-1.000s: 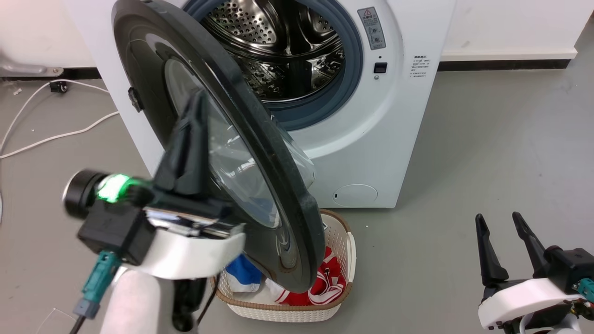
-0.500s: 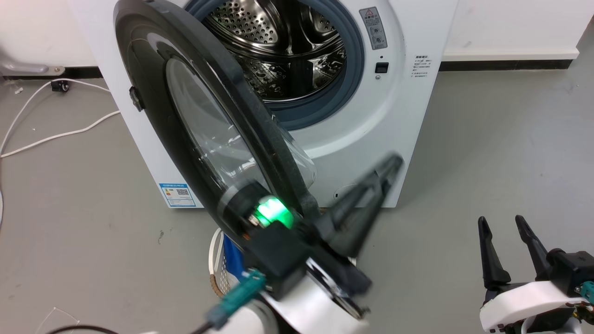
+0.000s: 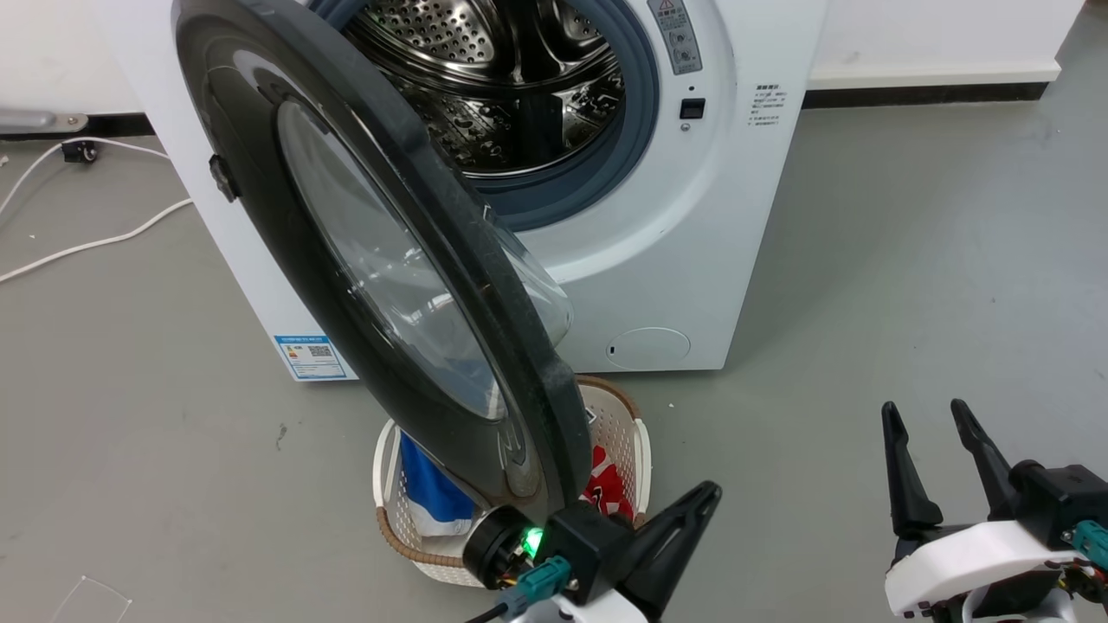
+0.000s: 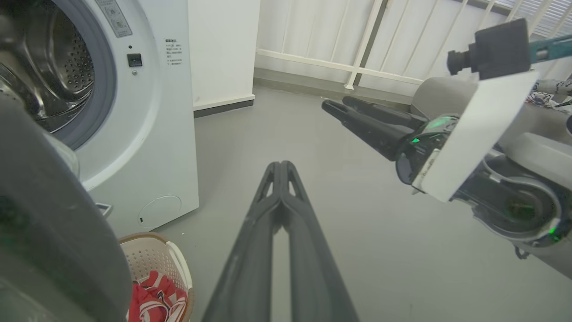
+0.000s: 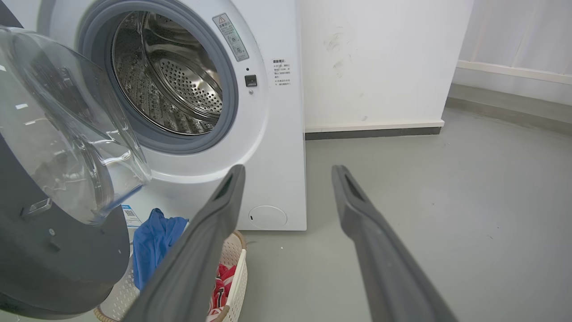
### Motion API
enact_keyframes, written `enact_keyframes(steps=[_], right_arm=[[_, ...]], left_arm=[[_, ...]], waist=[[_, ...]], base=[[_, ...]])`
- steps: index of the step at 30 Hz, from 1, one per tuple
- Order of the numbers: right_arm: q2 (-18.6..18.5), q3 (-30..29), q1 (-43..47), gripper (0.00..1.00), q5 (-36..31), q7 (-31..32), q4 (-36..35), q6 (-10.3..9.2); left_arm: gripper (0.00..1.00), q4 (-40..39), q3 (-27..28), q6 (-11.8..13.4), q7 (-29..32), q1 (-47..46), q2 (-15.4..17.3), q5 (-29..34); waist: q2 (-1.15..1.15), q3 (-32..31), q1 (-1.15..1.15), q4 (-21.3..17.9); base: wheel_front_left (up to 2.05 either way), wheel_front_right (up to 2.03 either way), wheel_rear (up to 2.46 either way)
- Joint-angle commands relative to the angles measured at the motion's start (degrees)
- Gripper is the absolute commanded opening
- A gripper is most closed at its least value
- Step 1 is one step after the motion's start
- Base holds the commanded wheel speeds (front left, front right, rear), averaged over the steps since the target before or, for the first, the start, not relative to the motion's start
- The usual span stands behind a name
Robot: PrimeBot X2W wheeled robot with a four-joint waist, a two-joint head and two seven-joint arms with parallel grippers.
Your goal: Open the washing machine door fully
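Observation:
The washing machine door (image 3: 381, 268), a big glossy black disc with a bulging clear glass centre, stands swung out from the drum opening (image 3: 493, 78), hinged at its left. Its dark edge (image 4: 44, 214) fills the left of the left wrist view, and its glass bowl (image 5: 58, 125) shows in the right wrist view. My left gripper (image 3: 708, 495) is shut and empty, low beside the door's bottom rim, pointing away to the right and touching nothing (image 4: 280, 164). At the lower right, my right gripper (image 3: 924, 408) is open and empty over bare floor (image 5: 289, 169).
A white laundry basket (image 3: 642, 450) with red and blue clothes sits on the floor under the door's lower edge. The white washing machine (image 3: 692, 234) stands against the wall. A white cable (image 3: 86, 242) lies on the floor at the left. Open grey floor stretches right.
My left arm has swung from the door's outer face down and to the right, ending below the door's bottom rim. The camera has shifted a little. The door's angle looks much the same.

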Motion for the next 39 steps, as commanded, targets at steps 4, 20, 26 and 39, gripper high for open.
enact_keyframes(steps=[4, 20, 26, 39], right_arm=[[0.4, 0.3, -1.2, 1.00, 0.1, -0.6, 0.5, -0.01], [0.9, 1.2, -2.1, 1.00, 0.7, -1.3, 2.1, -0.01], [1.0, 1.3, -1.9, 1.00, 0.5, -1.5, 2.6, -0.01], [0.6, -1.4, -0.3, 1.00, -0.9, -0.8, 0.9, -0.01]], left_arm=[[0.00, 4.7, 1.5, 1.8, -3.3, -2.1, -0.2, -0.3], [0.00, 12.5, 7.0, 9.3, -9.8, -6.1, -0.3, -3.2], [0.00, 11.5, 7.8, 10.7, -10.3, -3.0, 1.6, -3.6], [0.00, 4.4, 7.1, 12.7, -9.6, 0.8, 3.8, -2.8]], waist=[[0.00, 0.5, 0.00, -0.7], [0.00, 1.3, 0.00, -1.8], [0.00, 0.9, 0.00, -0.5], [0.00, 1.1, 0.00, 9.7]], base=[[0.00, 0.00, 0.00], [0.00, 0.00, 0.00], [0.00, 0.00, 0.00], [0.00, 0.00, 0.00]])
